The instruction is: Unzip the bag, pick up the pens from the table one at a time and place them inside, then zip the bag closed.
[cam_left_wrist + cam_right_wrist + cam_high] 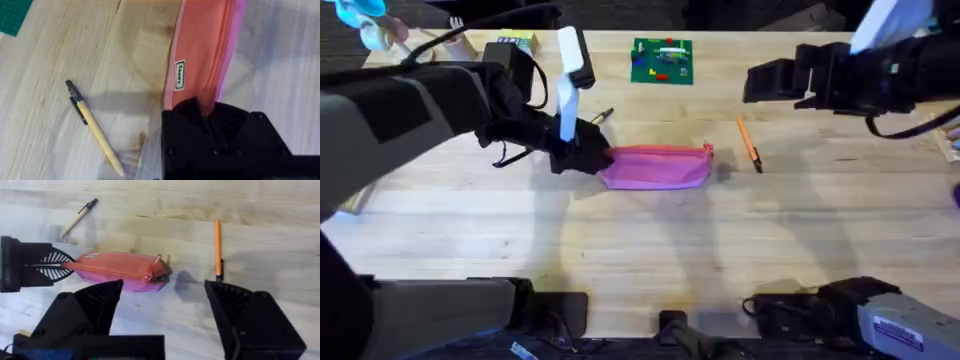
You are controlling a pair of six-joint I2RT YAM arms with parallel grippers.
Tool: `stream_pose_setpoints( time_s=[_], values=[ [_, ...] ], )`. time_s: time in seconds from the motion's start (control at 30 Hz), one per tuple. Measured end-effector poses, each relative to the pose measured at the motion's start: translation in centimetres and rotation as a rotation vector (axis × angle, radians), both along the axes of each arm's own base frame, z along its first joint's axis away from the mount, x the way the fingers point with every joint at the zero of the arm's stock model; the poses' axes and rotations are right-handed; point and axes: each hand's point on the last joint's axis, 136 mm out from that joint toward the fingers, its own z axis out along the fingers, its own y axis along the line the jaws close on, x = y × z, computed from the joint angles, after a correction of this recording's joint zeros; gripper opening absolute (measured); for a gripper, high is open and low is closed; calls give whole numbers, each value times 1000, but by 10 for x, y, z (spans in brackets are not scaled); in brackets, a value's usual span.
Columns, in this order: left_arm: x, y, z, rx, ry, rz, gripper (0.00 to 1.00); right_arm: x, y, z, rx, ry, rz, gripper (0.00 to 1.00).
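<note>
— Pincers, status?

— Left pincer [62, 266] clamped on one end of the pink pouch [658, 166], mid-worktop [640, 260]. Right pincer [162, 307] hangs wide, holding nothing.

— Pens?

— Both out. Orange pen [749, 144] just beyond the pouch's far end; tan pen [95, 128] beside my left pincer.

— Progress?

— Early, I judge. Zipper looks shut; unzipping, loading, closing all remain.

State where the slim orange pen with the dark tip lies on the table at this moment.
In the overhead view, the slim orange pen with the dark tip lies on the light-wood plank table, right of the pink fabric pencil pouch and apart from it, below the right gripper.
</note>
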Motion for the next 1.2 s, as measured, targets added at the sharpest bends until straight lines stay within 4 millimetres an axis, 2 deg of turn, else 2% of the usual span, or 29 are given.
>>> stream_pose_setpoints(
  time_s=[1.2],
  values=[
    [1, 0, 0, 0, -6, 0, 42, -7, 1, -4, 27, 50, -33, 998]
  ],
)
